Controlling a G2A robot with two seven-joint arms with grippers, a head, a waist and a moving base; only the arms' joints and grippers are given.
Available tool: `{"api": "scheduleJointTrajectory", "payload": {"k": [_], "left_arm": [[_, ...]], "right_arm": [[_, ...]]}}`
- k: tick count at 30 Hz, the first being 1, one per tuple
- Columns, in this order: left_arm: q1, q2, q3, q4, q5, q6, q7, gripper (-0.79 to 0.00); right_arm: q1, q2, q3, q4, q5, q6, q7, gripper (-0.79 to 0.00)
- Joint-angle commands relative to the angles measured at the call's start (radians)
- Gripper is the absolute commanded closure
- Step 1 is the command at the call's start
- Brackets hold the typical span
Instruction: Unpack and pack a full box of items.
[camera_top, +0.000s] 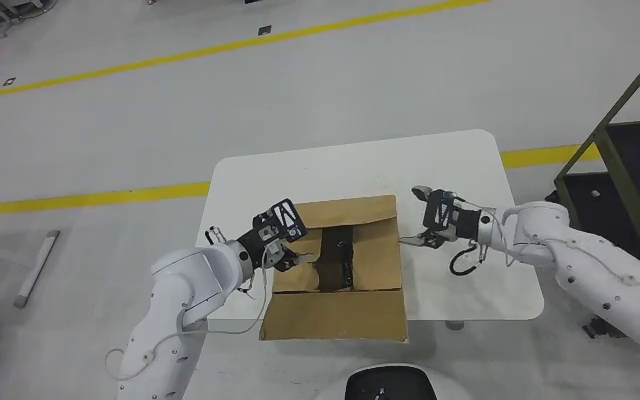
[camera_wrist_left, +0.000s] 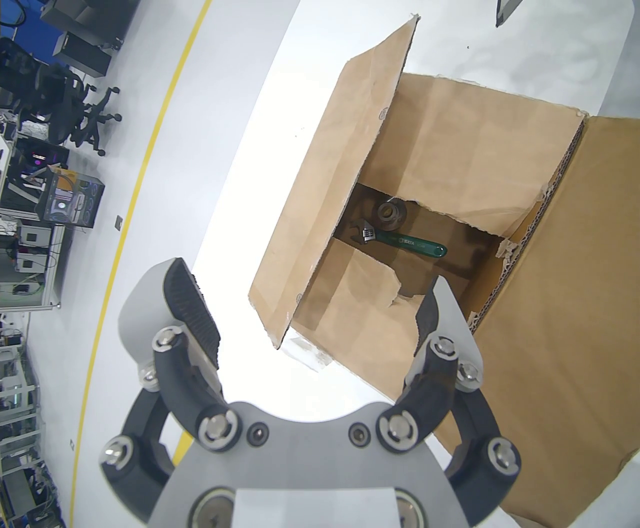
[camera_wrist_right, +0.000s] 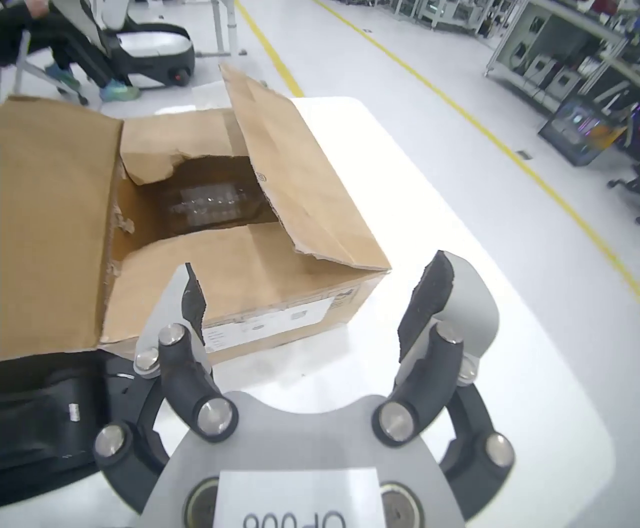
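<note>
A cardboard box (camera_top: 383, 262) is sitting on the white table (camera_top: 450, 160), close to the near edge and a little left of its middle, with its top open. Its far flap (camera_top: 345, 213) is leaning inward over the far part of the opening. Its near flap (camera_top: 335, 317) is spreading out flat toward the near edge, and whether it is hanging past that edge cannot be told. The two short side flaps (camera_wrist_left: 360, 285) are torn along their free edges and are drooping inward, leaving a dark gap down the middle of the opening. Through that gap a wrench (camera_wrist_left: 400, 241) with a green handle is lying on the floor of the box. A dark round metal part (camera_wrist_left: 389, 212) is sitting just beside the head of the wrench. In the right wrist view a clear plastic pack (camera_wrist_right: 207, 205) is also lying deep inside the box, too blurred to make out further. The left gripper (camera_top: 288, 238) is hovering at the left side of the box, over the torn left flap, with its fingers spread wide and nothing between them. Whether a fingertip is touching the cardboard cannot be told. The right gripper (camera_top: 413, 215) is hovering over bare table just beside the right side of the box, between the box and the right edge of the table. Its fingers are likewise standing wide apart and holding nothing.
</note>
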Motion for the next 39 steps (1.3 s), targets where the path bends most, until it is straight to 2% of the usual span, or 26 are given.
{"api": "scheduleJointTrajectory", "payload": {"k": [1, 2, 3, 4, 5, 6, 9, 12, 15, 19, 20, 21, 22, 25, 30, 34, 39], "left_arm": [[0.000, 0.000, 0.000, 0.000, 0.000, 0.000, 0.000, -0.785], [0.000, 0.000, 0.000, 0.000, 0.000, 0.000, 0.000, -0.785], [0.000, 0.000, 0.000, 0.000, 0.000, 0.000, 0.000, -0.785], [0.000, 0.000, 0.000, 0.000, 0.000, 0.000, 0.000, -0.785], [0.000, 0.000, 0.000, 0.000, 0.000, 0.000, 0.000, -0.785], [0.000, 0.000, 0.000, 0.000, 0.000, 0.000, 0.000, -0.785], [0.000, 0.000, 0.000, 0.000, 0.000, 0.000, 0.000, -0.785], [0.000, 0.000, 0.000, 0.000, 0.000, 0.000, 0.000, -0.785], [0.000, 0.000, 0.000, 0.000, 0.000, 0.000, 0.000, -0.785], [0.000, 0.000, 0.000, 0.000, 0.000, 0.000, 0.000, -0.785], [0.000, 0.000, 0.000, 0.000, 0.000, 0.000, 0.000, -0.785], [0.000, 0.000, 0.000, 0.000, 0.000, 0.000, 0.000, -0.785], [0.000, 0.000, 0.000, 0.000, 0.000, 0.000, 0.000, -0.785], [0.000, 0.000, 0.000, 0.000, 0.000, 0.000, 0.000, -0.785], [0.000, 0.000, 0.000, 0.000, 0.000, 0.000, 0.000, -0.785], [0.000, 0.000, 0.000, 0.000, 0.000, 0.000, 0.000, -0.785], [0.000, 0.000, 0.000, 0.000, 0.000, 0.000, 0.000, -0.785]], "right_arm": [[0.003, -0.007, -0.009, 0.000, -0.073, 0.013, -0.028, -0.785], [0.009, -0.013, -0.012, 0.011, -0.091, 0.026, -0.031, -0.785], [0.022, -0.019, -0.020, 0.014, -0.122, 0.037, -0.022, -0.748], [0.032, -0.028, -0.029, 0.017, -0.135, 0.046, -0.028, -0.563], [0.040, -0.037, -0.036, 0.026, -0.135, 0.054, -0.041, -0.453], [0.050, -0.046, -0.044, 0.036, -0.133, 0.054, -0.052, -0.391], [0.091, -0.076, -0.074, 0.069, -0.150, 0.052, -0.056, -0.332], [0.139, -0.110, -0.113, 0.116, -0.177, 0.046, -0.032, -0.314], [0.181, -0.147, -0.155, 0.169, -0.217, 0.058, -0.010, -0.212], [0.223, -0.189, -0.193, 0.231, -0.231, 0.038, -0.017, -0.212], [0.230, -0.197, -0.198, 0.245, -0.241, 0.047, -0.021, -0.166], [0.234, -0.205, -0.202, 0.257, -0.238, 0.047, -0.030, -0.037], [0.239, -0.212, -0.204, 0.270, -0.233, 0.040, -0.040, 0.000], [0.249, -0.232, -0.200, 0.308, -0.191, 0.024, -0.072, 0.000], [0.262, -0.254, -0.158, 0.387, 0.001, -0.095, -0.135, 0.000], [0.263, -0.274, -0.137, 0.460, 0.165, -0.177, -0.116, 0.000], [0.282, -0.306, -0.134, 0.553, 0.346, -0.245, -0.004, 0.000]]}}
